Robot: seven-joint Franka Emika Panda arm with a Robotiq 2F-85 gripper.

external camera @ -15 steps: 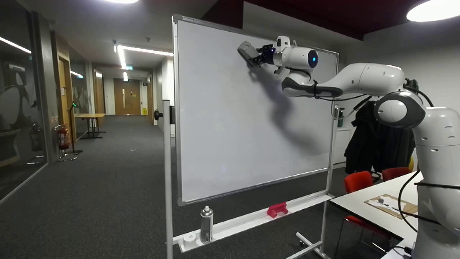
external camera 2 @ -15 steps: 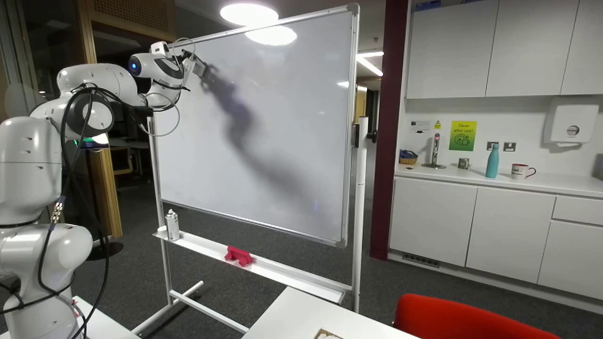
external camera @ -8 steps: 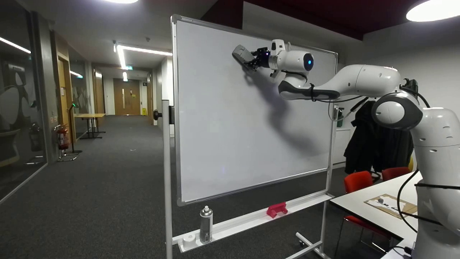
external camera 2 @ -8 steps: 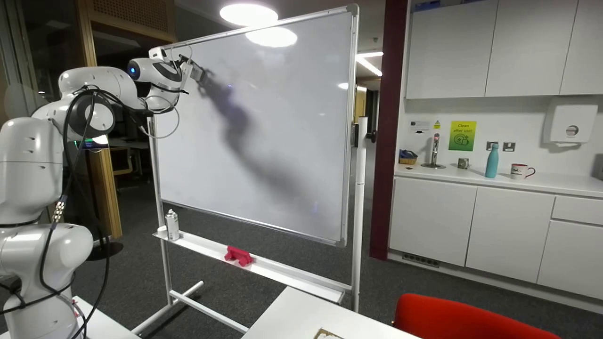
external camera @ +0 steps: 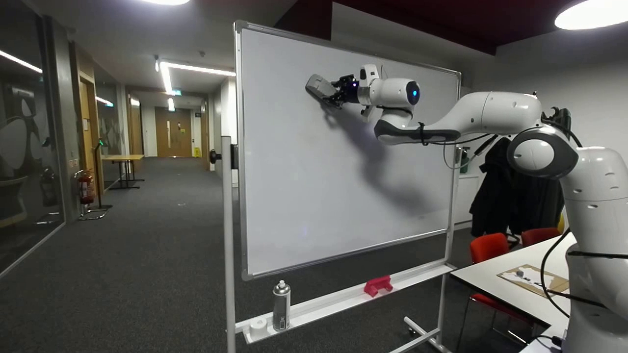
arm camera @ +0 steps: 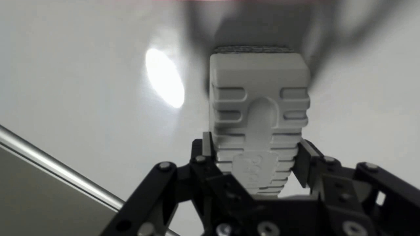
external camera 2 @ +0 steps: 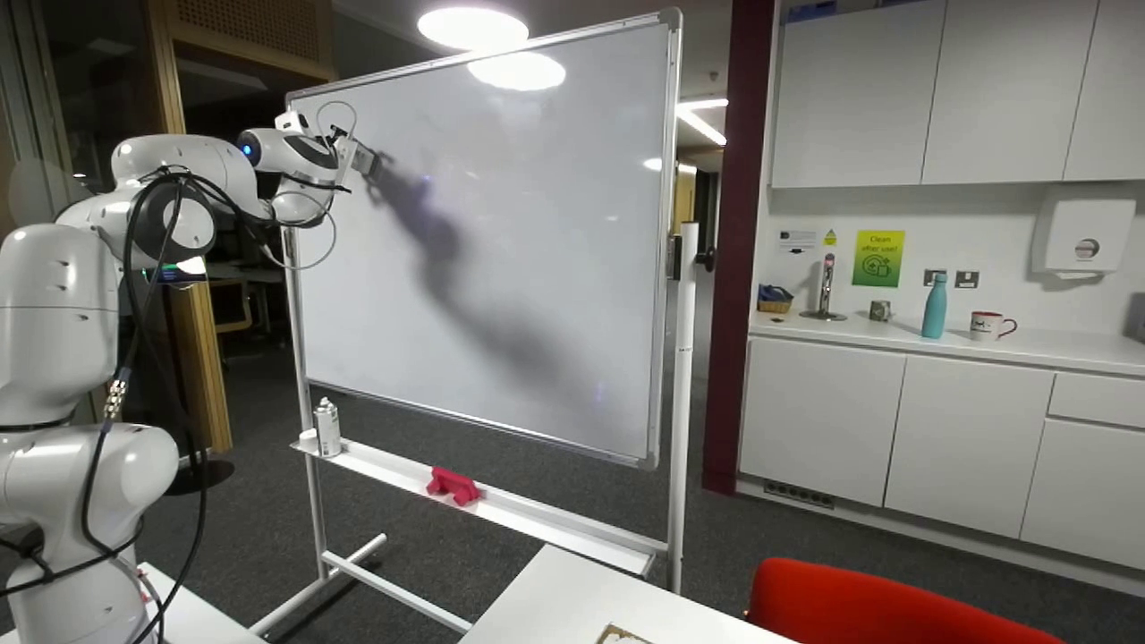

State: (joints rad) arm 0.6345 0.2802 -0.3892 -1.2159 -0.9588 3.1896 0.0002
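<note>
Eraser [arm camera: 261,75] over whiteboard [external camera: 304,196]: board-side face is mostly hidden, only a thin layered edge shows; raised lettering is blurred, unreadable. Contact with whiteboard cannot be settled. Gripper [arm camera: 256,144] in front of whiteboard: rear portion is cut off at bottom of wrist view. Robot arm [external camera: 512,113], same side of whiteboard: foot is cut off in both exterior views. Spray can [external camera: 281,309] below whiteboard: label print too small to read. Table [external camera: 483,269] in front of whiteboard: small items on its cardboard sheet [external camera: 558,284] unidentifiable. Notice [external camera 2: 797,240] beyond whiteboard: text reads 'Clean after use!'.
</note>
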